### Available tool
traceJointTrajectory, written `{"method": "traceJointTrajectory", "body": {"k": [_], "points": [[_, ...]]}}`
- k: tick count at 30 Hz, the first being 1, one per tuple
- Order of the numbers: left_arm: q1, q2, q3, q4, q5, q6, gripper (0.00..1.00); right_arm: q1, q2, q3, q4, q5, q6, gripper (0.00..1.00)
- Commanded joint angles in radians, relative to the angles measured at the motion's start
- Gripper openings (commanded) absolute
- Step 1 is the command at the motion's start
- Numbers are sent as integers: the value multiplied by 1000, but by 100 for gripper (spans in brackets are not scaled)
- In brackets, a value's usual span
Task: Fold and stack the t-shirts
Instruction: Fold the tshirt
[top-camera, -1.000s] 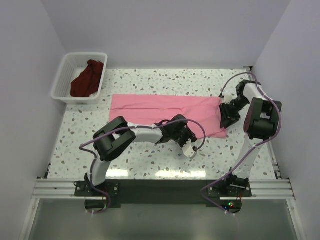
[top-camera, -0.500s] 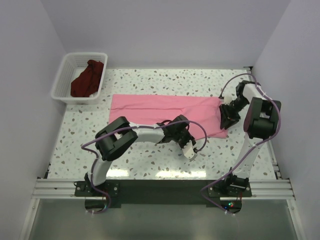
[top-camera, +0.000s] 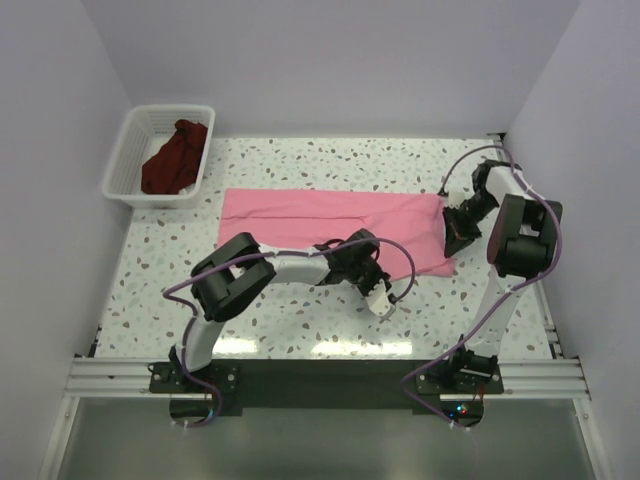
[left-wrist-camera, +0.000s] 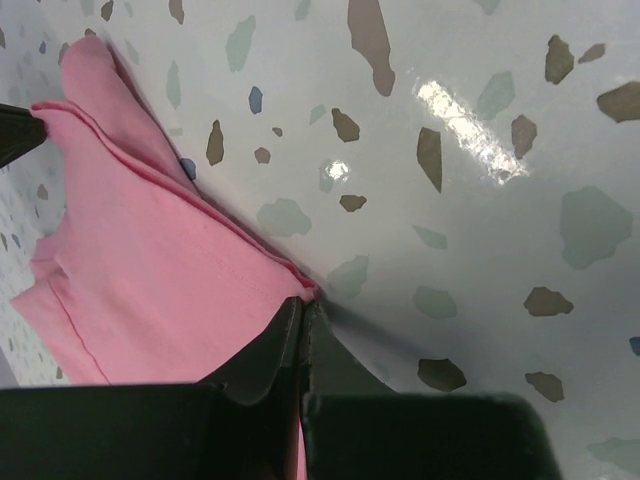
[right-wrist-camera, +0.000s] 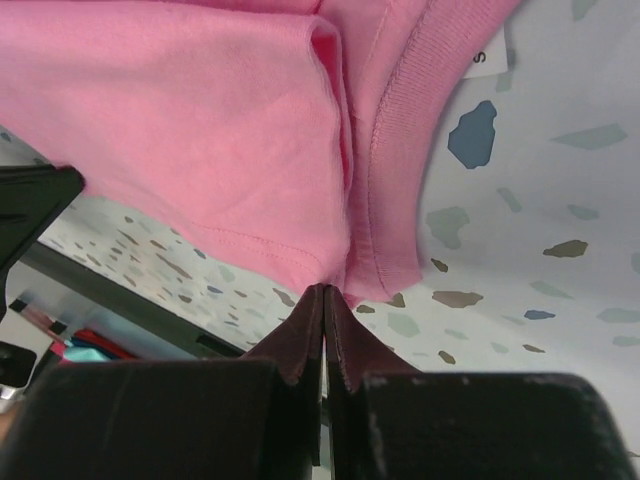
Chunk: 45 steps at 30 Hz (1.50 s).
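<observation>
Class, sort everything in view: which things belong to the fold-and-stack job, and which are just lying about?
Part of the job: pink t-shirt, laid out, pinched by the left end effector and right end effector; maroon t-shirt, crumpled in the white basket.
Just there: white basket; speckled table.

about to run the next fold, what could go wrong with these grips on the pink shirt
Both grips are thin: the left gripper pinches a corner of the pink t-shirt, the right gripper only the edge beside the collar, so either may slip when pulled. Layers show at the left pinch; one could be missed.
</observation>
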Motion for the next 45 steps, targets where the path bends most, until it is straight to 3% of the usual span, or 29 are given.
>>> {"method": "traceJointTrajectory", "body": {"k": [1,7,19,28,45], "points": [[17,-34,49,28,79,-134,0,-2,-12,63,-35,-48,5,0],[86,-68,114,26,181,-363,0,0,-21,118,-44,-94,21,0],[215,-16,246,74,238,-619,0,-2,69,334,-55,-169,90,0],[255,8,240,164,166,-659,0,20,195,530,-47,-223,162,0],[292,116,317,198,103,-638,0,49,201,552,105,-182,257,0]]}}
